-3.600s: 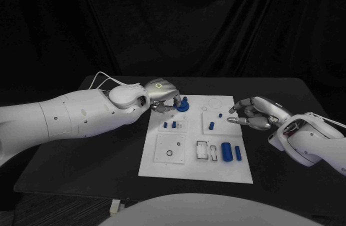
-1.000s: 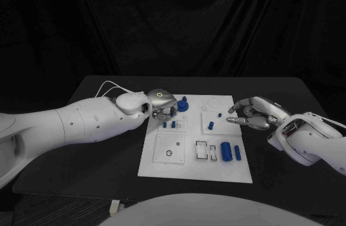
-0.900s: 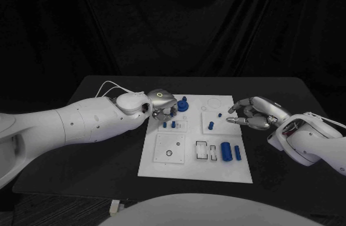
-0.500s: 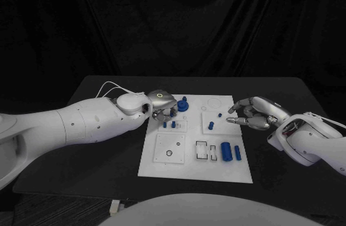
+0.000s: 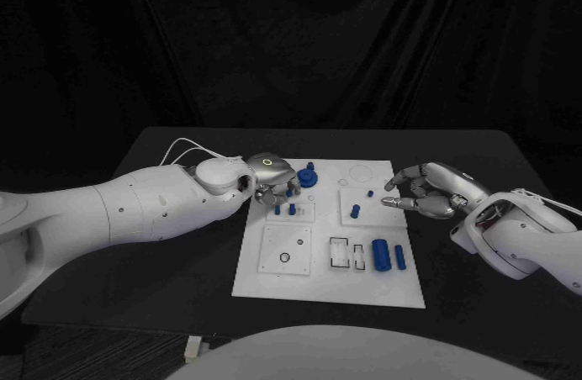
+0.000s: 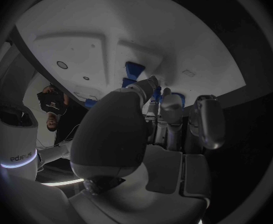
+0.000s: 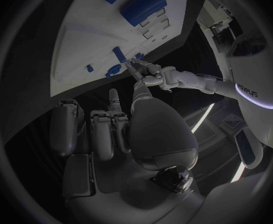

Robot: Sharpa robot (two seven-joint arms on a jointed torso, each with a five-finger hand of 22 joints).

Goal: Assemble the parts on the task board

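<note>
- Black drapes back your black bench (image 5: 158, 271).
- White task board (image 5: 327, 287) lies mid-bench, blue parts (image 5: 379, 254) on it.
- Left hand (image 5: 272, 178): fingers curled over the board's far-left parts; whether they grip, you cannot tell.
- Right hand (image 5: 425, 191): fingers curled, empty, beside the board.

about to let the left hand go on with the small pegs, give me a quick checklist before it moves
1. Left hand over the far-left part of the task board, at the small blue pegs: ok.
2. Left hand holding a peg: cannot tell, its fingers hide it.
3. Right hand off the board's right edge, holding nothing: ok.
4. Blue round part upright at the far end: ok.
5. Two blue cylinders lying near the right edge, undisturbed: ok.
</note>
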